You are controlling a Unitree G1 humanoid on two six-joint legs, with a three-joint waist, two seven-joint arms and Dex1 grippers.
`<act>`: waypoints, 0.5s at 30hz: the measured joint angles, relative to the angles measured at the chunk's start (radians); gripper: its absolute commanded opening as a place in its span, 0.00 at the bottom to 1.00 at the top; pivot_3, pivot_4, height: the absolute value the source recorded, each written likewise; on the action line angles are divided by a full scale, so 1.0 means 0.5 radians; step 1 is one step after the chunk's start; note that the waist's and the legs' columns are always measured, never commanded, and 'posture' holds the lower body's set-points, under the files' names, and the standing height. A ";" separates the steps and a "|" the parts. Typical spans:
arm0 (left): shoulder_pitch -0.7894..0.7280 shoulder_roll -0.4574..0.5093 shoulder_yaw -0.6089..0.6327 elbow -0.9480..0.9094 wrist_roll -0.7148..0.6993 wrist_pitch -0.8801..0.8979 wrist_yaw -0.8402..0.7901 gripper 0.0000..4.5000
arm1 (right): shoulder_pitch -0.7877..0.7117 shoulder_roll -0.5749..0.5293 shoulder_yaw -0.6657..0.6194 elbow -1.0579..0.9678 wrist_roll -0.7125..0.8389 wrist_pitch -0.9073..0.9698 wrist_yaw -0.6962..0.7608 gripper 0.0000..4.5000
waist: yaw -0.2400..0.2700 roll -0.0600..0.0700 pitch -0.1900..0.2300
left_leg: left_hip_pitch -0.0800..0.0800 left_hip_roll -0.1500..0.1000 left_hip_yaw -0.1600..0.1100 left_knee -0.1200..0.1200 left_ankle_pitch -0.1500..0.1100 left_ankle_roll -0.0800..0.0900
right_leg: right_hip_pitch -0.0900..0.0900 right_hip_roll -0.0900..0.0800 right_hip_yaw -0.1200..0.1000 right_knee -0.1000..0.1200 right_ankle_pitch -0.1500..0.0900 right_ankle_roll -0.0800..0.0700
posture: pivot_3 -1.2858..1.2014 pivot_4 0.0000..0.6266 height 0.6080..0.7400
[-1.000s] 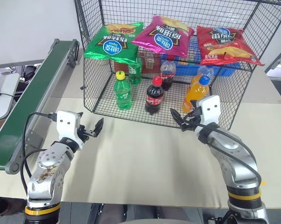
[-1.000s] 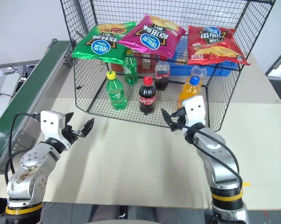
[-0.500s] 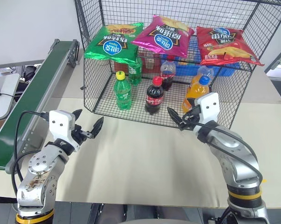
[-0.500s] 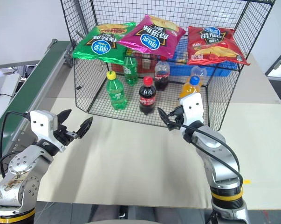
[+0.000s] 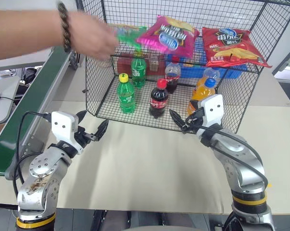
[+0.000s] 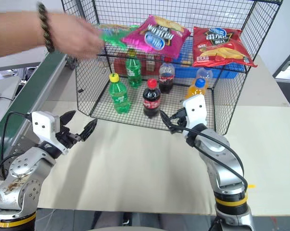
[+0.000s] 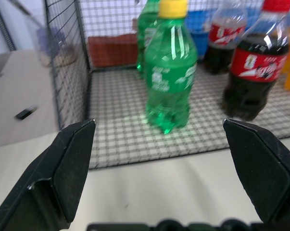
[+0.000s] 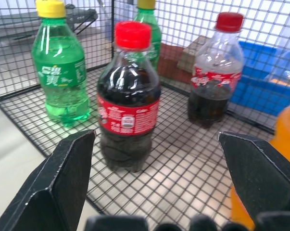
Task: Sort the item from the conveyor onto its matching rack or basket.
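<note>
The item, a shiny green chip bag (image 5: 128,35), shows as a blur on the upper shelf of the black wire-mesh rack (image 5: 93,84). A person's hand (image 5: 93,41) with a beaded bracelet reaches in from the left and grips it. The conveyor (image 5: 35,98), a dark green belt, runs along the left and carries nothing. My left gripper (image 5: 93,124) hangs open over the table in front of the rack's left corner. Near the rack's front edge my right gripper (image 5: 180,122) is open too, nothing between its fingers.
A magenta bag (image 5: 168,33) and a red bag (image 5: 233,45) lie on the same shelf. Below them stand a green bottle (image 7: 169,72), a cola bottle (image 8: 129,110) and an orange bottle (image 5: 202,94), with a blue crate (image 5: 224,72) behind. The beige table (image 5: 149,163) spreads in front.
A person's arm has come in from the left and its hand has taken hold of the green bag, which has shifted. The magenta bag has been nudged. Both grippers stay open and nearly still.
</note>
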 measured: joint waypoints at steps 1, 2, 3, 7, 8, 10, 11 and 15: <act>0.005 0.004 0.001 -0.011 -0.004 0.009 0.000 1.00 | -0.003 0.004 0.008 0.000 0.001 0.001 0.002 1.00 | 0.001 0.000 0.000 | 0.000 0.000 0.000 0.000 0.000 0.000 | 0.000 0.000 0.000 0.000 0.000 0.000 | 0.52 0.24 1.00; 0.011 0.011 0.001 -0.023 -0.010 0.020 -0.001 1.00 | -0.011 0.011 0.018 0.000 0.001 0.004 0.002 1.00 | 0.000 0.000 0.000 | 0.000 -0.001 0.000 0.000 0.000 0.000 | 0.000 0.000 0.000 0.000 0.000 0.000 | 0.52 0.24 1.00; 0.015 0.025 0.001 -0.030 -0.027 0.028 -0.003 1.00 | -0.027 0.023 0.030 0.000 0.002 0.013 0.002 1.00 | -0.002 0.000 0.000 | 0.000 0.000 0.000 0.000 0.000 0.000 | 0.000 0.000 0.001 0.000 0.000 0.000 | 0.52 0.24 1.00; 0.050 0.070 0.010 -0.074 -0.063 0.045 -0.024 1.00 | -0.052 0.034 0.035 -0.002 0.004 0.017 0.008 1.00 | -0.002 0.000 0.000 | 0.000 0.000 0.000 0.000 0.000 0.000 | 0.000 0.000 0.001 0.000 0.000 0.000 | 0.52 0.24 1.00; 0.055 0.085 0.021 -0.074 -0.065 0.057 -0.030 1.00 | -0.052 0.040 0.037 -0.001 0.003 0.017 0.007 1.00 | -0.002 0.000 0.000 | 0.000 0.000 0.000 0.000 0.000 0.000 | 0.000 0.000 0.001 0.000 0.000 0.000 | 0.52 0.24 1.00; 0.058 0.107 0.049 -0.074 -0.069 0.067 -0.040 1.00 | -0.052 0.047 0.042 -0.002 0.002 0.017 0.003 1.00 | -0.003 0.000 0.000 | 0.000 0.000 0.000 0.000 0.000 0.000 | 0.000 0.000 0.002 0.000 0.000 0.000 | 0.52 0.24 1.00; 0.058 0.117 0.063 -0.074 -0.072 0.068 -0.043 1.00 | -0.052 0.058 0.043 -0.002 0.002 0.017 0.001 1.00 | -0.003 0.000 0.000 | 0.000 0.000 0.000 0.000 0.000 0.000 | 0.000 0.000 0.002 0.000 0.000 0.000 | 0.52 0.24 1.00; 0.045 0.150 0.112 -0.074 -0.072 0.067 -0.046 1.00 | -0.081 0.078 0.057 0.013 0.000 0.007 0.006 1.00 | -0.003 0.000 0.000 | 0.000 0.000 0.000 0.000 0.000 0.000 | 0.000 0.000 0.002 0.000 0.000 0.000 | 0.52 0.24 1.00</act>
